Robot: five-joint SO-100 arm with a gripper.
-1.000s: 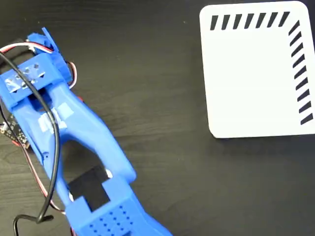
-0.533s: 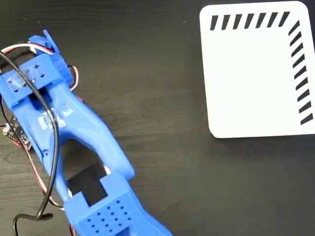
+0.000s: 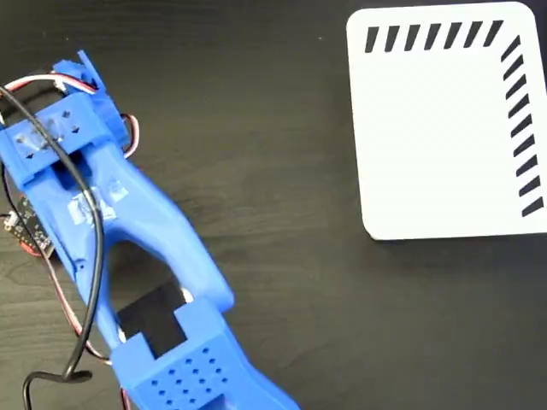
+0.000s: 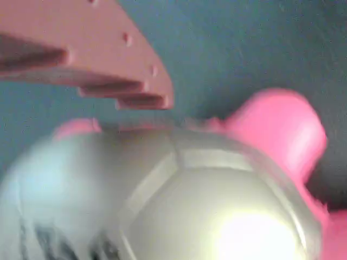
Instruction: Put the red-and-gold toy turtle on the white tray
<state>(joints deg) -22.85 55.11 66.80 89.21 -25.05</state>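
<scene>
Jaws unclear — finger [image 4: 97, 65] over turtle [image 4: 179, 200]

In the fixed view the dark tabletop [image 3: 273, 171] lies bare from the blue arm [image 3: 128, 248] at 8 o'clock across to the white tray [image 3: 440, 128] at 2 o'clock, with nothing standing between them. The tray's surface is bare. In the wrist view the red-and-gold toy turtle [image 4: 190, 200] crowds the lens, just under one of the jaws.
</scene>
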